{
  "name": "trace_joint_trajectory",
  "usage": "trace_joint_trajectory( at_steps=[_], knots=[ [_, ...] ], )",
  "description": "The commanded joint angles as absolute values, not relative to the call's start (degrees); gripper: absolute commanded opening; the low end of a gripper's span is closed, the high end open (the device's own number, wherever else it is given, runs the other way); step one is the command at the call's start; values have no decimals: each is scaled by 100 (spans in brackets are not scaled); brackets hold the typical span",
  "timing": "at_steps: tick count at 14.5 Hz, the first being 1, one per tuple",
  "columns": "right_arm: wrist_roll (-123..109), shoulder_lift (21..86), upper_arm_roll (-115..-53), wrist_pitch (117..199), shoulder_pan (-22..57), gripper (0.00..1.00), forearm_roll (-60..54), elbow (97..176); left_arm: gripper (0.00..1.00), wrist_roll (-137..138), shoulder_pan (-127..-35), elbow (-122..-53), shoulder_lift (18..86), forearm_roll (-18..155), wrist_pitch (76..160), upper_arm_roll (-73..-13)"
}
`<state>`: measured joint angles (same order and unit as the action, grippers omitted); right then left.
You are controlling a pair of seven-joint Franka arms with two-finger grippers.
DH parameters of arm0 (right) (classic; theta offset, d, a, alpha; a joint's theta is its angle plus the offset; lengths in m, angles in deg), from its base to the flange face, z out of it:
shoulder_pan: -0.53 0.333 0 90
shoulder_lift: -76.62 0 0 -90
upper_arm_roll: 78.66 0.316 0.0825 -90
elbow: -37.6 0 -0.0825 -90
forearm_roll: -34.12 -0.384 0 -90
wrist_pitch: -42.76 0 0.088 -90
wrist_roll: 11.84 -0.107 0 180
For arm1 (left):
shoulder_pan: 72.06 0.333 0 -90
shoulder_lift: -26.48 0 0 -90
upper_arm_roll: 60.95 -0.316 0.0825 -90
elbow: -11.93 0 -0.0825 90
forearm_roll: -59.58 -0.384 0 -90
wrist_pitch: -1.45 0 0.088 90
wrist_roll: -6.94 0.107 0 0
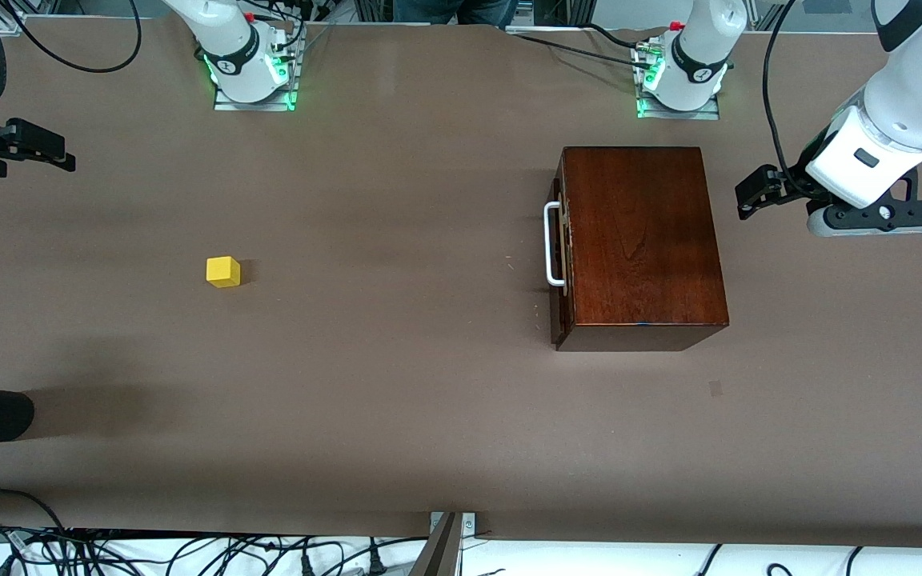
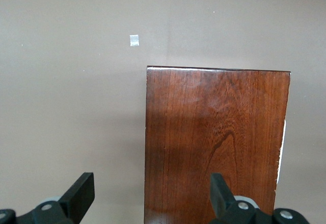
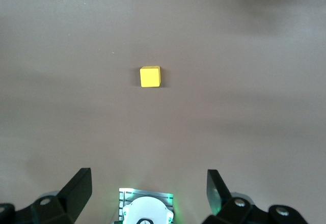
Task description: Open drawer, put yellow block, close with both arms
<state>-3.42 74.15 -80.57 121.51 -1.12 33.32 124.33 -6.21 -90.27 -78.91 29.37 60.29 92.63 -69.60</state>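
Sitting on the brown worktop [image 1: 429, 400] is one dark wooden box [image 1: 641, 240] with its one drawer [image 1: 561, 256] pushed shut, white handle [image 1: 553, 244] facing the one yellow block [image 1: 223, 271]. That block lies well apart from the box, toward the right arm's end. Two arms wait. The left hand [image 2: 153, 198] hangs over the box's edge, fingers spread, holding nothing. The right hand [image 3: 147, 191] hangs well apart from the box, fingers spread, holding nothing. No writing can be read.

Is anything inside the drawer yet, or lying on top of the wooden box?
The wooden box top is bare. The drawer is shut, so its inside is hidden. The yellow block sits on the table, toward the right arm's end.
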Motion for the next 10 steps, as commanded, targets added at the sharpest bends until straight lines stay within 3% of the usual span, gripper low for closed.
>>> trace_joint_trajectory(
  at_steps=[1,6,10],
  knots=[
    [-428,7600,-8007,12281,-88,100,3465,12584,100,-633,-9060,-7790,2964,5914,9251,-6956],
    [-771,7837,-7814,13204,-87,100,3465,13287,100,-677,-9069,-7790,2982,5923,9251,-6956],
    [-797,7802,-7796,13188,-96,100,3412,13218,100,-634,-9069,-7781,2991,5923,9260,-6956]
  ],
)
